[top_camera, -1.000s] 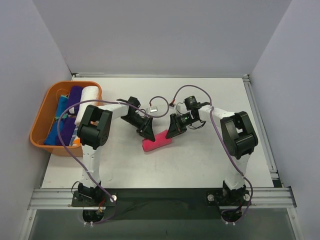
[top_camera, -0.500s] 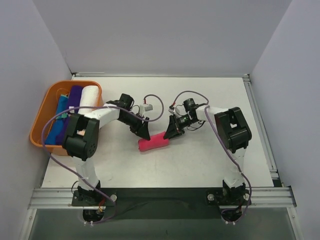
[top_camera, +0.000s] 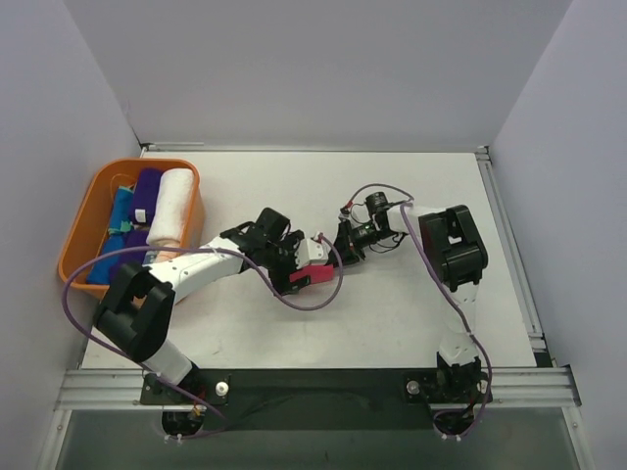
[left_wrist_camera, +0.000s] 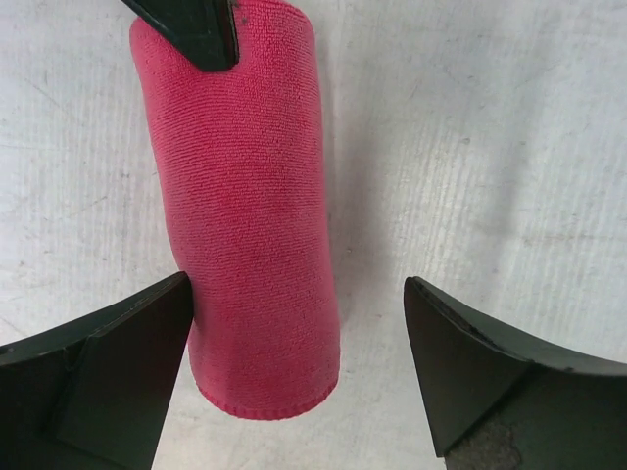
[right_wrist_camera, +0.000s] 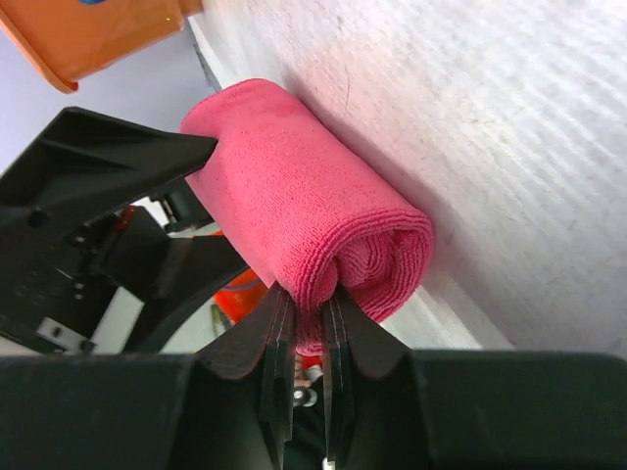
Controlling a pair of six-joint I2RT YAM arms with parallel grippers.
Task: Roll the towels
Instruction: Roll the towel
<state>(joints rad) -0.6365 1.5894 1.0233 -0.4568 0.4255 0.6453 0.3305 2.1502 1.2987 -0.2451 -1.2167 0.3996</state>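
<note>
Hot pink terry-cloth towel (top_camera: 312, 277), rolled into a short cylinder, lies on its side on the white tabletop (top_camera: 411, 323). It sits mid-table, between the tips of the two arms. The roll looks tight; the spiral of layers shows at one end in the right wrist view.

Left gripper (left_wrist_camera: 296, 287): jaws spread wide, straddling one end of the roll from above, holding nothing. The finger on the left of the wrist view (left_wrist_camera: 118, 352) sits right at the roll's side; touching or just off it, cannot tell. The other finger (left_wrist_camera: 490, 372) stands apart from the cloth, with bare table between.

Right gripper (right_wrist_camera: 306, 299): jaws almost together, pinched on the cloth at the opposite end of the roll, with a fold from the spiral end caught between the tips. One of its dark fingertips shows at the top of the left wrist view, over the far end of the roll.

Orange plastic basket (top_camera: 76, 245) at the table's left edge, well apart from the pink roll. Inside:
- white rolled towel (top_camera: 171, 206) along the right side
- dark purple towel (top_camera: 147, 188) just beside it
- teal towel (top_camera: 118, 211) further left
- blue towel (top_camera: 106, 266) toward the near end

Purple cable (top_camera: 294, 299) from the left arm loops in the air above the table, close to the pink roll
</note>
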